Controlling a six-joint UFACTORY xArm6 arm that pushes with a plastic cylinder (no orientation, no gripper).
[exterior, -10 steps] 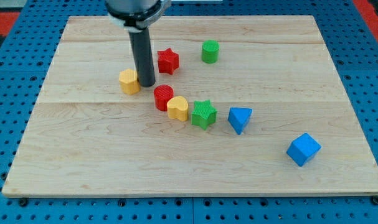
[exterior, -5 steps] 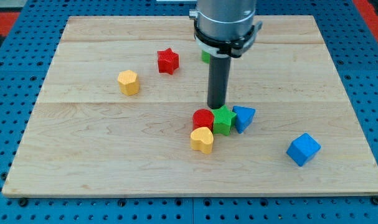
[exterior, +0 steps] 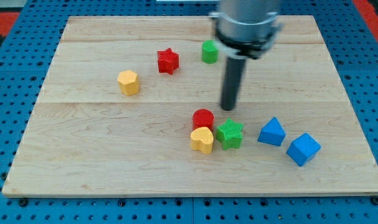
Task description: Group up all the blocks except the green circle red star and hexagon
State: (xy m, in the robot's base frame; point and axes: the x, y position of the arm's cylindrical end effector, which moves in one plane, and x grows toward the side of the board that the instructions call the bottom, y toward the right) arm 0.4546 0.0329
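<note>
- Camera view, the key relation: my tip [exterior: 228,109] rests on the desk [exterior: 83,155] touching no block. The green star [exterior: 230,134] lies just beside it at 6 o'clock, the red cylinder [exterior: 203,117] near at 8 o'clock, and the yellow heart [exterior: 202,140] beyond that at 7 o'clock.
- Those three sit together, touching or nearly so. The blue triangle [exterior: 272,132] and blue cube [exterior: 303,149] make a second pair at 4 o'clock from my tip, with a gap between the triangle and the green star.
- My judgement: the next push turns on that gap, so the two clusters need closing along a 3-to-9 o'clock line.
- The blocks to leave alone lie apart: the green circle [exterior: 209,51] at 11 o'clock, the red star [exterior: 167,60] at 10 o'clock, the yellow hexagon [exterior: 129,82] farther at 9 to 10 o'clock.
- Count: eight blocks; two green, two red, two yellow, two blue.
- There is no gripper to open or close, only the bare rod, holding nothing.
</note>
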